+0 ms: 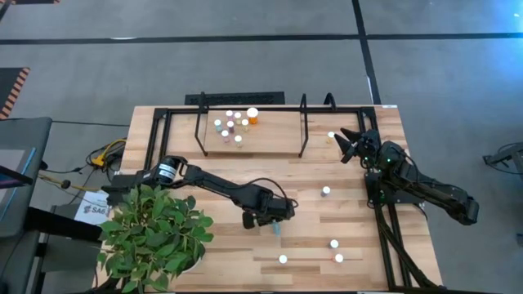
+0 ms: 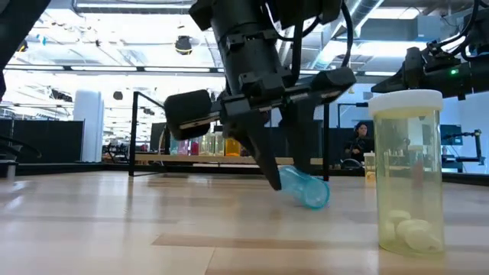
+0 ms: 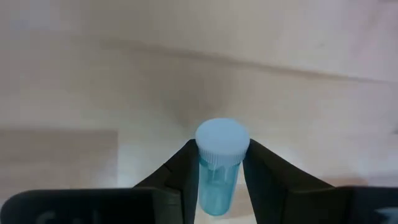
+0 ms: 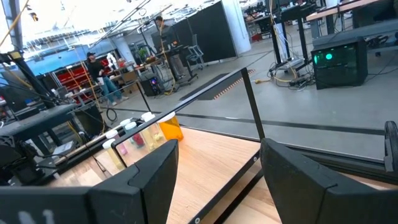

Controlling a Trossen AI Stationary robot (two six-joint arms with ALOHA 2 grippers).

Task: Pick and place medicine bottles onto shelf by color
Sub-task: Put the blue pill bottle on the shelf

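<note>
My left gripper (image 1: 274,220) is near the table's middle front, shut on a teal medicine bottle (image 3: 217,180) with a pale blue cap (image 3: 222,138); the bottle also shows in the low view (image 2: 306,188). My right gripper (image 1: 351,145) is open and empty, raised beside the shelf's right end. The shelf (image 1: 270,147), black bars with a wood board, stands at the back and holds several bottles (image 1: 233,124), one of them larger and orange (image 1: 252,117). Loose bottles stand upright on the tabletop (image 1: 326,191), (image 1: 334,243), (image 1: 283,259). My left gripper pinches the teal bottle's body just below the cap (image 3: 210,169) between its two fingers (image 3: 180,168). The fingers slant down at it from above. The bottle is tilted, its base end pointing past the fingertips toward the table (image 2: 317,198); whether it touches the wood, I cannot tell.
A leafy green plant (image 1: 155,233) stands at the front left corner beside my left arm. A yellowish bottle with pills (image 2: 405,172) stands upright close to the low camera. Another loose bottle (image 1: 331,135) stands just off the shelf's right end. A black frame (image 1: 384,237) runs along the table's right side.
</note>
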